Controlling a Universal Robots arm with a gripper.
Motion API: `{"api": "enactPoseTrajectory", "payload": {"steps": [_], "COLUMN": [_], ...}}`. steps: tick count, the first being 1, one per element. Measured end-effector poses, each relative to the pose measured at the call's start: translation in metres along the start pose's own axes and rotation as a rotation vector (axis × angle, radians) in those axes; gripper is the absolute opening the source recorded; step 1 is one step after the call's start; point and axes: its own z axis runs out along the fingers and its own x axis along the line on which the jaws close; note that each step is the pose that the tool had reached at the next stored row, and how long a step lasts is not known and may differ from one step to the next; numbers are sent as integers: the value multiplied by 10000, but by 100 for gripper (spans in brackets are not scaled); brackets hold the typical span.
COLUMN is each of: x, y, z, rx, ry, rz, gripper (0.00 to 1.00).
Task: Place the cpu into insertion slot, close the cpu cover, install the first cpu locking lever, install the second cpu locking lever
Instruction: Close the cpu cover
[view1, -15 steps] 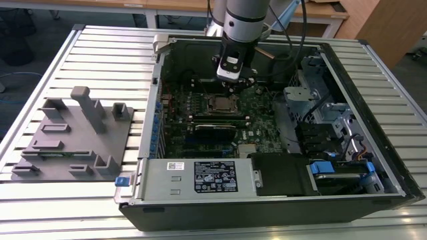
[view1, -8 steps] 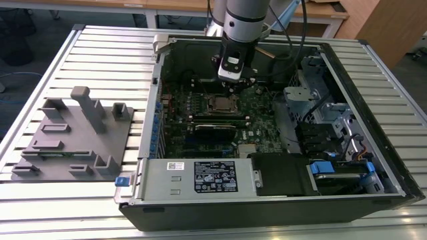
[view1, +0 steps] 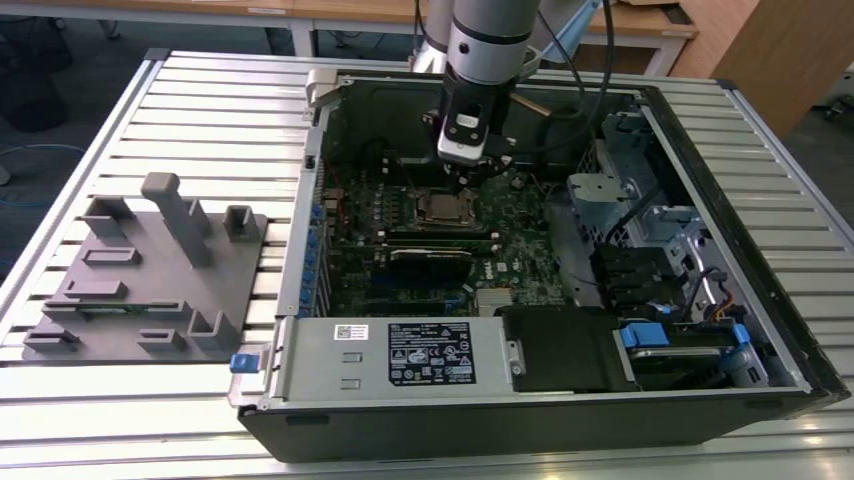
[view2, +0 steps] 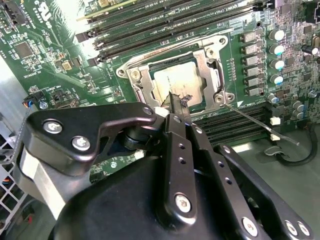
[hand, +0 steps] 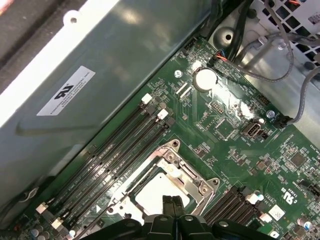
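Slatted table (view1: 200, 100) holds the open computer case (view1: 534, 435); second wrist view shows end effector (view2: 176, 98) pressed together over the cpu (view2: 181, 79).

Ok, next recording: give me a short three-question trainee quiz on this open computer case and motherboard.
1. True or false: the flat silver-grey square cpu lies in the square metal-rimmed insertion slot.
2. The black gripper is nearest to: A the cpu; B the grey power supply box; C the grey plastic fixture tray.
3. Fill in: long black memory slots run along ___ sides of the insertion slot.
Key: 1 true; 2 A; 3 two.
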Motion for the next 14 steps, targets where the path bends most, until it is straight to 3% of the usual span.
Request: {"api": "enactPoseTrajectory", "payload": {"steps": [14], "x": [0], "y": [0], "z": [0], "rx": [0], "ry": [-1], "rz": [-32], "gripper": [10]}}
